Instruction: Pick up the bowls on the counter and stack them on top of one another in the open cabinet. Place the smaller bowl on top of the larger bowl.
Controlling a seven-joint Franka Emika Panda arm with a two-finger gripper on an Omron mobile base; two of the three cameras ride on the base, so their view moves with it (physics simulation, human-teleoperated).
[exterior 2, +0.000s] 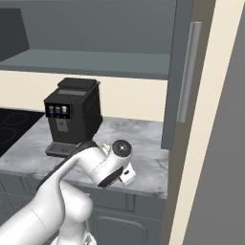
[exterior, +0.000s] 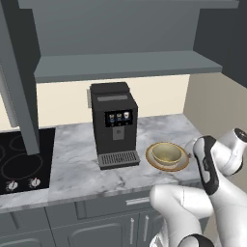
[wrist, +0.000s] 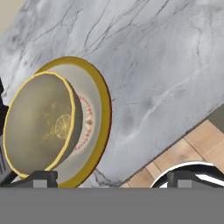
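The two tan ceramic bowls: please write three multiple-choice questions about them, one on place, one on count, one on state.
1. Where does the small deep olive-tan bowl sit?
A. inside the wide shallow tan-rimmed bowl
B. on the black stovetop
C. on the grey cabinet shelf

2. How many bowls rest on the white marble counter?
A. one
B. two
C. four

3. The gripper is:
A. empty
B. holding a bowl
C. holding a cup

Answers: 1 A, the small bowl is nested in the wide one beside the black coffee machine. 2 B, only this pair. 3 A, nothing lies between its fingertips.
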